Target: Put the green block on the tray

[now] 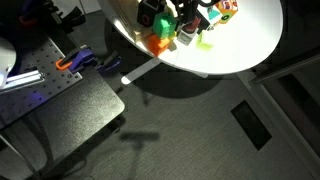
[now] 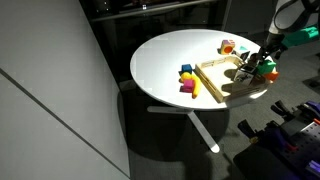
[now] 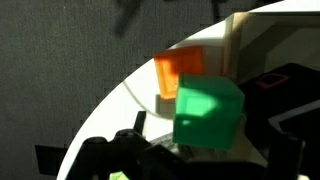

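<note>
1. The green block (image 3: 208,112) fills the near middle of the wrist view. It lies between the dark finger parts of the gripper (image 2: 255,70).
2. I cannot tell whether the fingers press on its sides or only flank it, nor whether it rests on the bench (image 2: 165,60) or hangs just above it.
3. The orange block (image 3: 178,70) stands just beyond it and a little to the left, on the white top close to the curved edge.
4. In an exterior view the gripper is low over the right side of the bench, at the right end of the tray (image 2: 210,80). The tray lies flat, with a small cluster of blue, yellow and magenta blocks (image 2: 187,80) just left of it.
5. Progress, as I judge it: the block has been reached, and perhaps grasped. No view shows it lying inside the tray's rim, so carrying it over the rim and letting go are probably still to do.
6. No brand, label or writing can be read in any view. Some of the blocks' visible faces have coloured shapes.
</note>
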Robot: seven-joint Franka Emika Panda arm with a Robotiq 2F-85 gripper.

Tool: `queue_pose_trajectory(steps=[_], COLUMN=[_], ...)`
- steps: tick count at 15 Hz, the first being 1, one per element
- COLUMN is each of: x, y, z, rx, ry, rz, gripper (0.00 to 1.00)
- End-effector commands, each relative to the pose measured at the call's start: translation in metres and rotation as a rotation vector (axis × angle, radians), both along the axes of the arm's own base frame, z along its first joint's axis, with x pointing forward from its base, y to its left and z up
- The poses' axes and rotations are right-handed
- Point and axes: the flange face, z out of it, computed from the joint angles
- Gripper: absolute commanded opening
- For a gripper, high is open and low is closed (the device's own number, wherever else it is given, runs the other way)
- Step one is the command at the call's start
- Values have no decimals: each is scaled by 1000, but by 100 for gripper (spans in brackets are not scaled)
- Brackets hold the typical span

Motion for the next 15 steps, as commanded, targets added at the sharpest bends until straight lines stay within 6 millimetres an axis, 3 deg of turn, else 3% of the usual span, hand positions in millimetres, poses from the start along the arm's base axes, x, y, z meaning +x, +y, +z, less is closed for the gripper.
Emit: queue_pose_trajectory(steps=[1, 3, 4, 6, 10, 15], x=[8, 9, 9, 9, 7, 5], y=[2, 3, 4, 6, 5, 12], z=[-8, -12, -12, -5, 20, 64], rx=[-28, -31, -32, -39, -70, -108], ry=[4, 15, 20, 19, 19, 1], rz=[-2, 2, 2, 4, 9, 28], gripper=[100, 100, 75, 66, 32, 28])
